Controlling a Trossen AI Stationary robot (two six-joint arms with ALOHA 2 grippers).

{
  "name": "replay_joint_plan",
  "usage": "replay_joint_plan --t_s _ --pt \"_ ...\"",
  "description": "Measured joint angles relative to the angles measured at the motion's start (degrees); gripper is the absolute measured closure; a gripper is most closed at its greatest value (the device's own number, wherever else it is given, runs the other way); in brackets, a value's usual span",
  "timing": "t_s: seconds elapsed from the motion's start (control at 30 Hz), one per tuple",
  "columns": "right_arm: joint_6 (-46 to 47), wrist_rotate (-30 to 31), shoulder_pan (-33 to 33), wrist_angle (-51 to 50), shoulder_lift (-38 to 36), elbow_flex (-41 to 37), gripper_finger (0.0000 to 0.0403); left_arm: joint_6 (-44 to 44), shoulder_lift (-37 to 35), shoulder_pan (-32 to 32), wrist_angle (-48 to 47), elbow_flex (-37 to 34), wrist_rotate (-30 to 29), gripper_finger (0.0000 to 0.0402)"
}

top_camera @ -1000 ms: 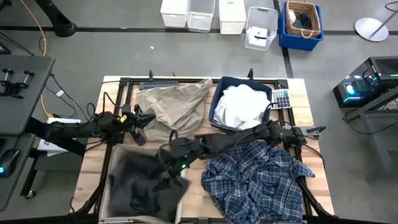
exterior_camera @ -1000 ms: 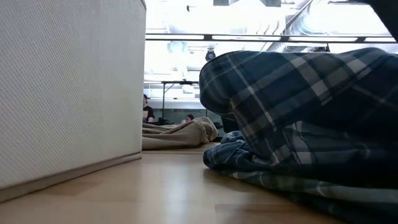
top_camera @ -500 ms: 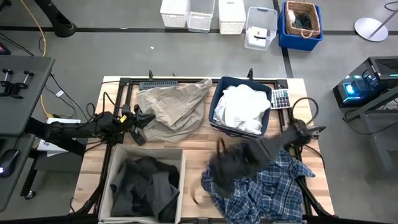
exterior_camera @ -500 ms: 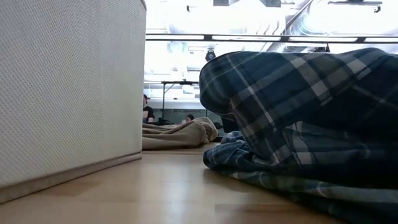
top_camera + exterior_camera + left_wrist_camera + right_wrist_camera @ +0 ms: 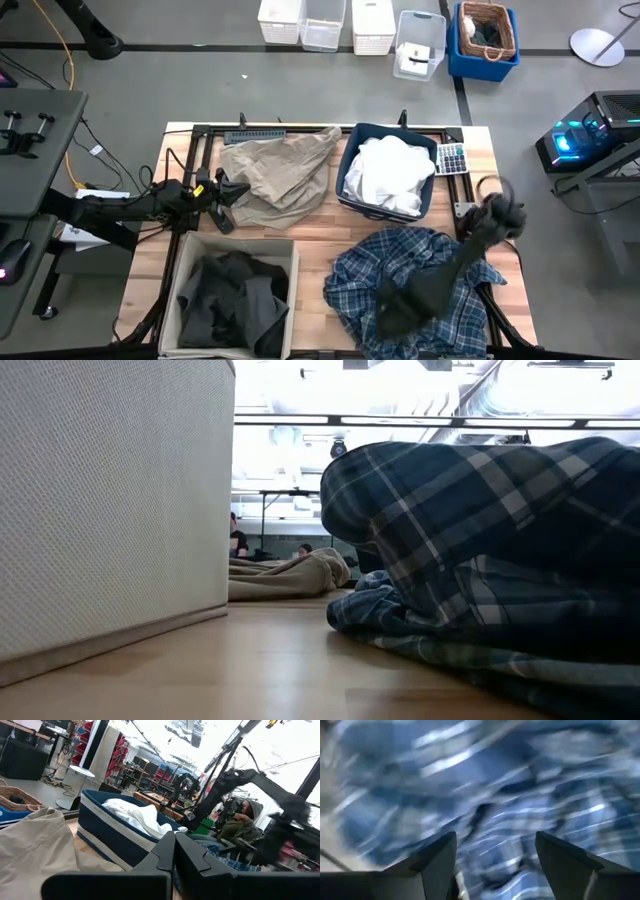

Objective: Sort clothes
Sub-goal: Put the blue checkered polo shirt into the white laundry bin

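A dark grey garment [image 5: 232, 300] lies in the beige fabric bin [image 5: 180, 270] at the near left. A white garment [image 5: 390, 175] fills the navy bin [image 5: 350, 165] at the far right. A beige-khaki garment [image 5: 275, 170] lies spread on the table at the far left. The blue-and-white plaid shirt [image 5: 440, 295] lies crumpled at the near right and also shows in the low view [image 5: 480, 540]. My right gripper [image 5: 395, 305] hangs open over the shirt [image 5: 485, 790]. My left gripper [image 5: 225, 190] is shut, at the beige garment's left edge. My left gripper's shut fingers [image 5: 174, 855] stand by the beige garment's left edge [image 5: 35, 840]. I cannot tell whether they touch it.
A calculator [image 5: 452, 158] lies beside the navy bin at the far right. White baskets and a blue box [image 5: 485, 40] stand on the floor beyond the table's far edge. A person [image 5: 245, 817] sits in the room behind. Bare wood shows between the two bins.
My right gripper has swung from above the beige bin toward the table's right and near edges, and is now over the plaid shirt. The dark grey garment has settled inside the bin.
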Motion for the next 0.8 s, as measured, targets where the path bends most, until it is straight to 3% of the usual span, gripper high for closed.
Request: replay_joint_plan --t_s 0.13,0.27,0.37,0.57,0.8 --pt "3.8 2.8 -3.2 8.6 -12.6 -15.3 0.0137 0.0 0.0 0.0 0.0 0.0 0.0 0.0401" --pt "4.4 -1.9 -4.4 21.2 -19.7 -25.4 0.0137 0.0 0.0 0.0 0.0 0.0 0.0 0.0401" --pt "4.7 -2.5 -3.3 25.4 -18.6 -29.1 0.0137 0.0 0.0 0.0 0.0 0.0 0.0 0.0401" --pt "1.7 4.3 -1.8 25.0 -9.3 -28.9 0.0137 0.0 0.0 0.0 0.0 0.0 0.0 0.0401" --pt "-2.6 1.5 -2.3 23.7 1.1 -28.1 0.0137 0.0 0.0 0.0 0.0 0.0 0.0 0.0401"
